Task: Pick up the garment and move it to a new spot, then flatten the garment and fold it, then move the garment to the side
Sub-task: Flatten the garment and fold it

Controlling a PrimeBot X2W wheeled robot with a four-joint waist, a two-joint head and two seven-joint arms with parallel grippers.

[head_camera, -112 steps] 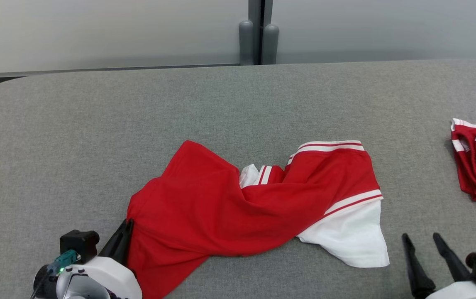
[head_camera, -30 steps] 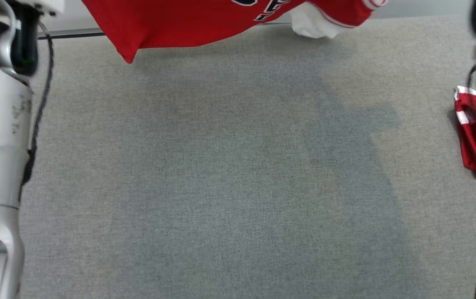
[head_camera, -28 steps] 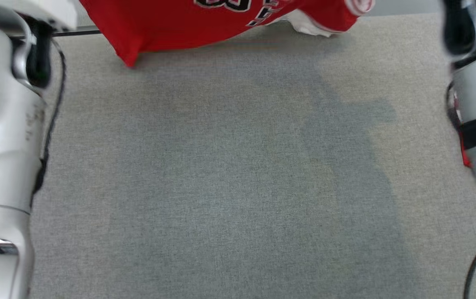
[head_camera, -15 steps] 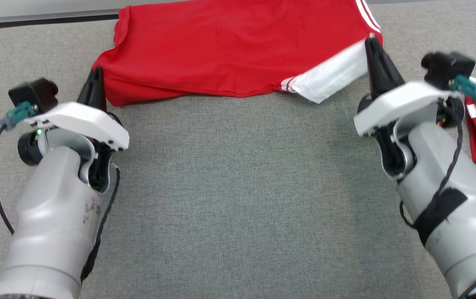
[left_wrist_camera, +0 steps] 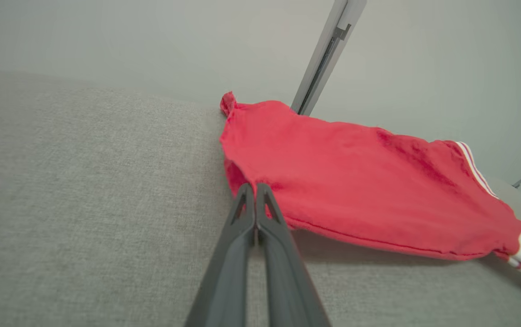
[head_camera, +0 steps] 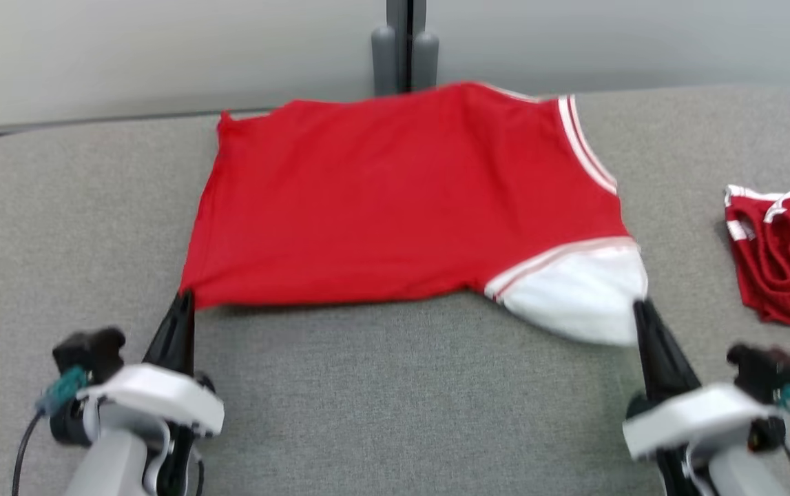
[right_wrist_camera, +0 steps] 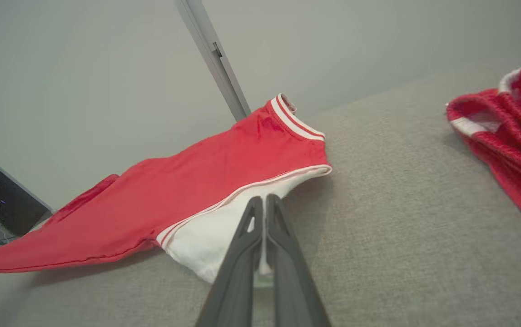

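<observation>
Head view: at the lower left, the left gripper (head_camera: 183, 302) points up the picture, its two dark fingers pressed together on the near left corner of the garment (head_camera: 401, 200). The garment, red with white striped trim, is spread wide across the middle of the grey counter (head_camera: 57, 227). Its far edge reaches the counter's back edge, just below two grey posts (head_camera: 403, 58). Its near hem runs between the two grippers, and a white panel forms the near right corner. The right gripper (head_camera: 640, 308) has its fingers closed on that white corner. Well apart to the right, a second red garment (head_camera: 787, 255) lies bunched on the counter.

In the left wrist view, the left gripper (left_wrist_camera: 255, 188) is clamped on red cloth, and the garment (left_wrist_camera: 355, 181) stretches off to the right with a shadow under its near hem.

In the right wrist view, the right gripper (right_wrist_camera: 264, 200) pinches white cloth between its fingers. The garment (right_wrist_camera: 224, 190) extends to the left, and the second red garment (right_wrist_camera: 510, 131) lies at the far right.
</observation>
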